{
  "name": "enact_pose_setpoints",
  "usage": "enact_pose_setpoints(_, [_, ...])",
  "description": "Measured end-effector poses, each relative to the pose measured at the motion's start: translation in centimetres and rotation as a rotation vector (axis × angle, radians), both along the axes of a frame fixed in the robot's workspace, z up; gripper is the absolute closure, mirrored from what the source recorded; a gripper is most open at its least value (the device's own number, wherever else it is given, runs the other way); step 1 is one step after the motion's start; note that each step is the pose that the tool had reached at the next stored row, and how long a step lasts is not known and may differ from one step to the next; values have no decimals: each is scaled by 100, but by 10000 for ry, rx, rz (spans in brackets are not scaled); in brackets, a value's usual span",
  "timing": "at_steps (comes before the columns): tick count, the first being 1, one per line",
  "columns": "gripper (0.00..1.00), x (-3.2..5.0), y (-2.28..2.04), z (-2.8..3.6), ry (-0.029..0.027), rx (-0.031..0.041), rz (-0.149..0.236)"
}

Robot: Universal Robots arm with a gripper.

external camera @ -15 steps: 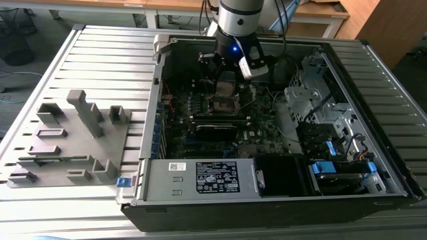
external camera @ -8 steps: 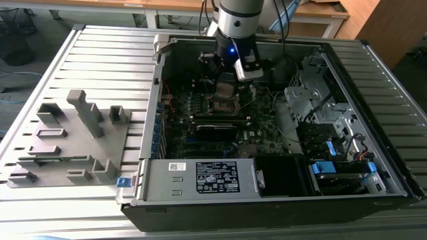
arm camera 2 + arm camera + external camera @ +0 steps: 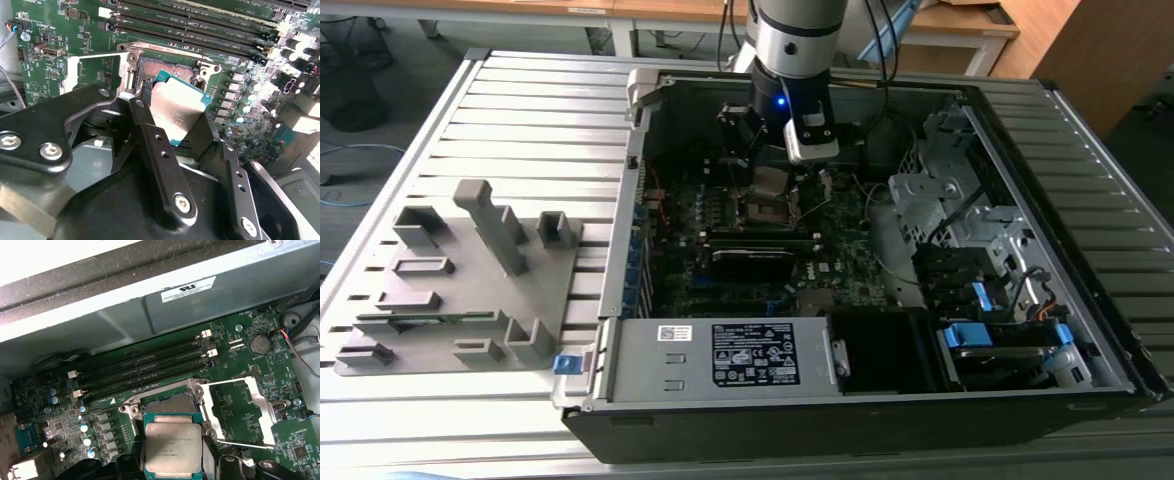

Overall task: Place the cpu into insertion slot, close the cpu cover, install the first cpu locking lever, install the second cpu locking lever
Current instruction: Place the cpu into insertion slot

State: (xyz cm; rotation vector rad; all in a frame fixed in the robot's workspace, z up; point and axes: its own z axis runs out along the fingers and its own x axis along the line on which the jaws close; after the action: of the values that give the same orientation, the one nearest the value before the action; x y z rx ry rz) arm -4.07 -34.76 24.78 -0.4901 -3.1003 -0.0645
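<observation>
First wrist view: tool [image 3: 174, 463] holds cpu [image 3: 173, 442], seemingly above insertion slot [image 3: 167, 402].

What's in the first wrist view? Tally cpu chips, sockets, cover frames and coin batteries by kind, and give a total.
Small square silver-topped cpu chip: 1
Square metal-rimmed insertion slot: 1
Thin silver square cpu cover frame, swung open: 1
Round silver coin battery: 1
Total: 4

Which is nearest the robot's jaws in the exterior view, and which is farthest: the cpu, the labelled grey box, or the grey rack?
1. cpu, gripped in the jaws, right by the insertion slot.
2. labelled grey box, at the case's camera-side edge.
3. grey rack, outside the case, at the exterior view's left.
</observation>
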Motion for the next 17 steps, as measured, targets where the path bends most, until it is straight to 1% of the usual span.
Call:
enact_pose_setpoints(9, [46,0,0,0,0,1,-11])
enact_pose_setpoints(12, [46,0,0,0,0,-1,-94])
enact_pose_setpoints(17, [46,0,0,0,0,0,-115])
